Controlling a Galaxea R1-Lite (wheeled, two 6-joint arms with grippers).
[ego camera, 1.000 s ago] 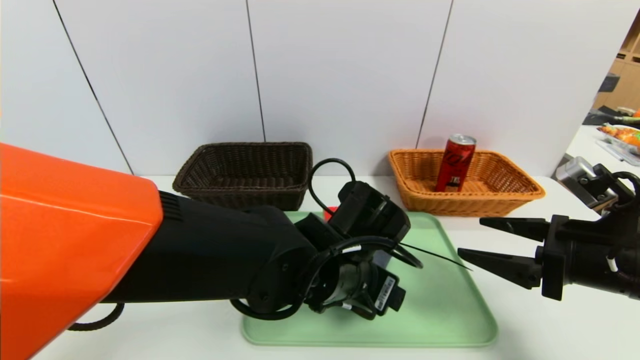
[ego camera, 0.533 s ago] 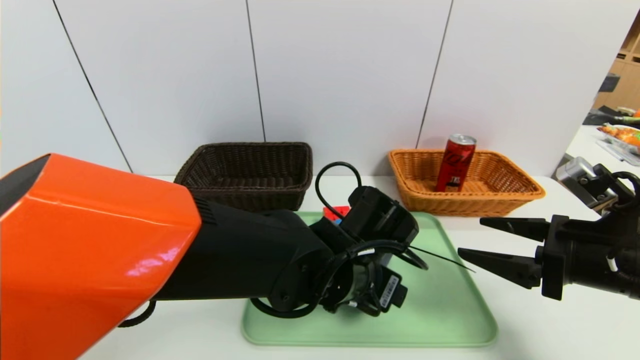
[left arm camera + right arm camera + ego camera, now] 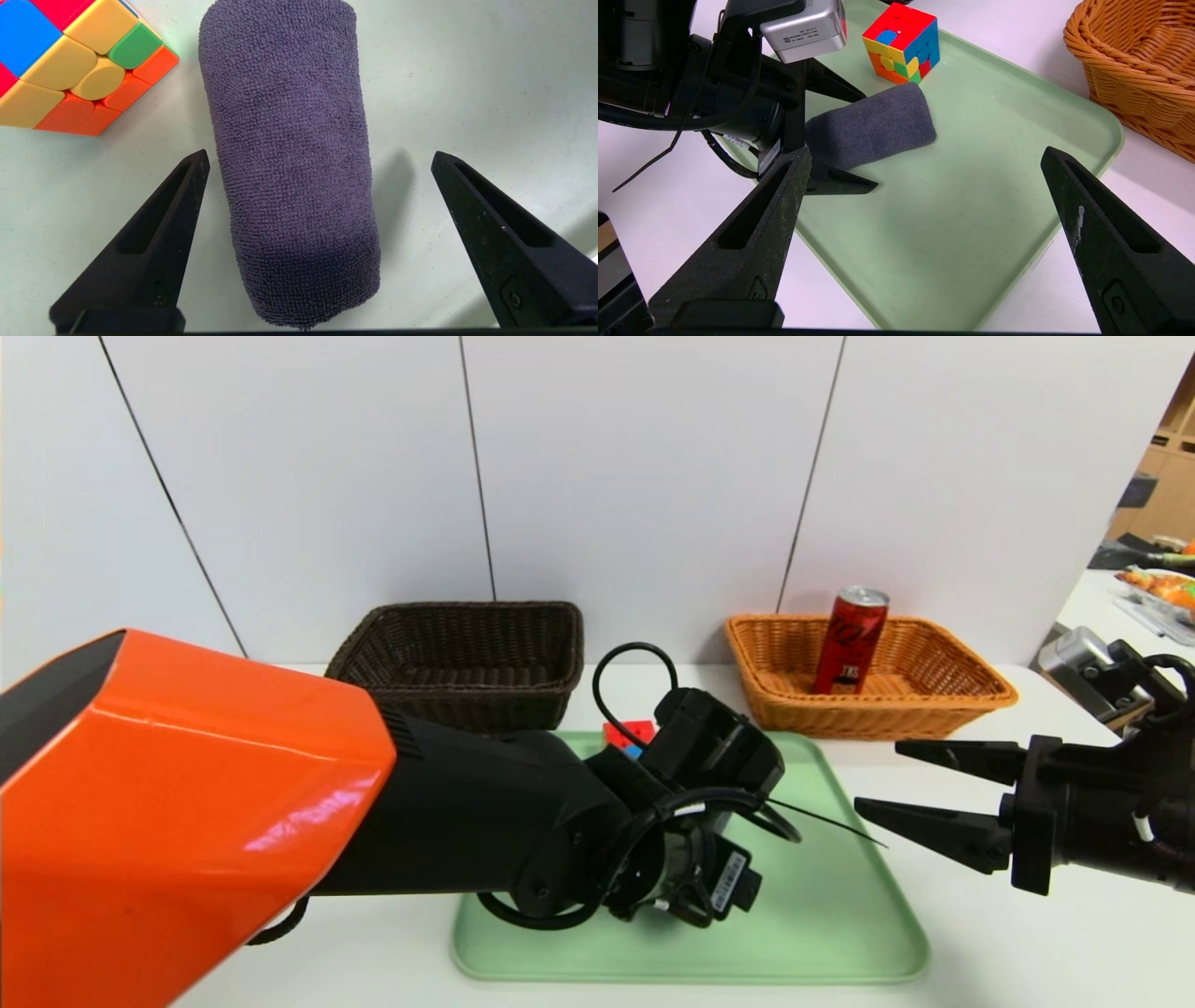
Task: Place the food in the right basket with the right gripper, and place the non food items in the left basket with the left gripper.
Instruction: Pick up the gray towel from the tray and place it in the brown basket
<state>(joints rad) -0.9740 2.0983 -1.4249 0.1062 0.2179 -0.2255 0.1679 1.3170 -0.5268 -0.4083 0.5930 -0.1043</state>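
the kind of place was unclear: white panels (image 3: 644,476) spanned the top; a food plate (image 3: 1162,590) and wooden shelves (image 3: 1167,476) showed upper right.

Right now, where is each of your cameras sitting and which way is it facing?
Head view: on the head, looking forward and down at the tray and both baskets; both arms show.
Left wrist view: on the left wrist, looking down at the rolled cloth between its open jaws, cube alongside.
Right wrist view: on the right wrist, looking down across the tray; its open jaws and the left gripper show.
Both wrist views share cloth and cube.
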